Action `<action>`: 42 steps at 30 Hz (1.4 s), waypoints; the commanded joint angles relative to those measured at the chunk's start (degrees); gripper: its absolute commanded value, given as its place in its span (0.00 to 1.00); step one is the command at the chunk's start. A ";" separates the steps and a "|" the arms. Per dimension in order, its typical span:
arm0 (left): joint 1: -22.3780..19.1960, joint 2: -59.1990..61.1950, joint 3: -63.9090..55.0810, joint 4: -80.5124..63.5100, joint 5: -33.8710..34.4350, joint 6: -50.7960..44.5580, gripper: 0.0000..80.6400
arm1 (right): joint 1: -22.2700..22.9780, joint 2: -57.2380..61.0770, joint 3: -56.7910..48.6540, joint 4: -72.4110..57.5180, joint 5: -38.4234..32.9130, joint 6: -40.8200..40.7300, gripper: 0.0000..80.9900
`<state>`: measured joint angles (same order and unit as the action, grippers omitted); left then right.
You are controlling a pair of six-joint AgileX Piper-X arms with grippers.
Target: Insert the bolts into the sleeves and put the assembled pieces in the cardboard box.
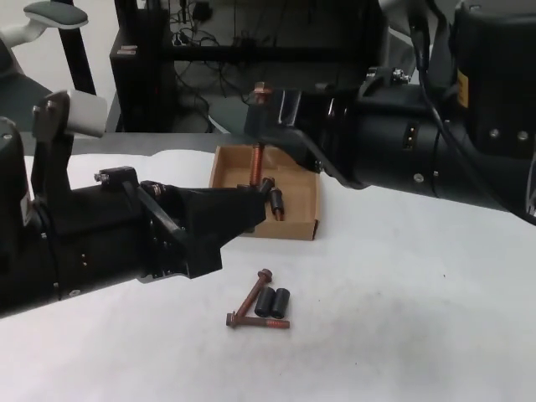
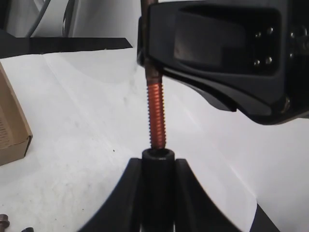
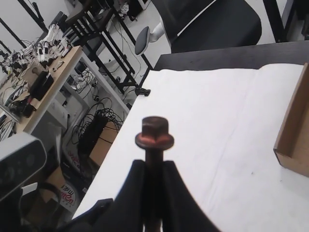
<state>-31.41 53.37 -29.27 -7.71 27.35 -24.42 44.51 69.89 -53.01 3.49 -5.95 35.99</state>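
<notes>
**While a bolt is held over a sleeve, loose parts lie on the cloth**

Where the two arms meet above the left part of the cardboard box, a copper-coloured held bolt is clamped upright by the right gripper. Its fingers are closed on the shank just under the flanged hex head, and its arm is seen on the right in the high view. Below the bolt, the held sleeve, black and upright, is gripped between the fingers of the left gripper, whose arm is seen on the left. The threaded end of the held bolt is placed at the sleeve's open mouth and in line with it. Whether the tip is inside cannot be told.

The cardboard box is set on the white cloth toward the far side of the bench. A black piece is seen lying inside it, just right of the left gripper's tip; a bolt sits in that piece.

Nearer, in the middle of the cloth and apart from the box, the loose parts are grouped. A slanted bolt is laid with its head toward the far side. A near bolt is laid left to right with its head at the left, close to the slanted bolt's tip. Two loose sleeves are laid side by side, touching, just right of the slanted bolt and just beyond the near bolt.
</notes>
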 commanded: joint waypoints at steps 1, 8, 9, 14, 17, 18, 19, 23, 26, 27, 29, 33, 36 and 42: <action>0.13 -0.89 -0.35 -1.56 -0.28 -0.03 0.02 | 0.53 -0.25 -0.51 -0.88 -0.45 0.61 0.01; 0.13 -0.89 -0.35 -1.56 -0.28 -0.03 0.02 | 2.40 -0.25 -0.12 -0.88 -0.62 1.35 0.01; 0.13 -0.89 -0.35 -1.56 -0.28 -0.03 0.02 | 2.55 -0.07 -0.14 -0.28 -0.62 1.35 0.01; 0.13 -0.89 -0.35 -1.78 -0.28 -0.03 0.02 | 2.65 0.15 -0.14 0.55 -0.79 1.35 0.01; 0.13 -0.89 -0.35 -2.81 -1.01 1.57 0.02 | 2.94 0.15 -0.14 0.55 -0.79 1.20 0.01; 0.13 -0.89 -0.35 -3.26 -1.49 1.85 0.02 | 3.27 0.15 -0.14 0.55 -0.79 0.86 0.01; 0.13 -0.89 -0.35 -3.72 -2.20 1.92 0.02 | 3.65 0.15 -0.14 0.55 -0.79 0.15 0.01; 0.13 -0.89 -0.35 -3.68 -2.92 1.91 0.02 | 6.18 0.15 -0.14 0.55 -0.79 -3.75 0.01; 0.13 -0.89 -0.35 -3.68 -2.92 1.91 0.02 | 8.17 0.15 -0.14 0.95 -0.79 -5.62 0.01; 0.13 -0.89 -0.35 -3.68 -2.92 1.91 0.02 | 8.79 0.15 -0.14 1.20 -0.33 -5.67 0.01; 0.13 -0.89 -0.35 -3.68 -2.92 1.91 0.02 | 9.71 0.15 -0.14 2.28 -0.29 -6.14 0.01; 0.13 -0.89 -0.35 -3.68 -2.92 4.39 0.02 | 11.25 0.15 -0.14 3.55 -0.17 -6.60 0.01; 0.13 -0.89 -0.35 -3.68 -2.92 5.49 0.02 | 11.81 0.15 -0.14 3.55 0.70 -6.60 0.01; 0.13 -0.89 -0.35 -3.68 -2.92 5.53 0.02 | 11.93 0.15 -0.14 3.55 0.68 -6.93 0.01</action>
<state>-31.34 52.50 -28.80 -8.26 25.76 -19.68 53.95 69.95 -52.85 7.20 3.60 28.46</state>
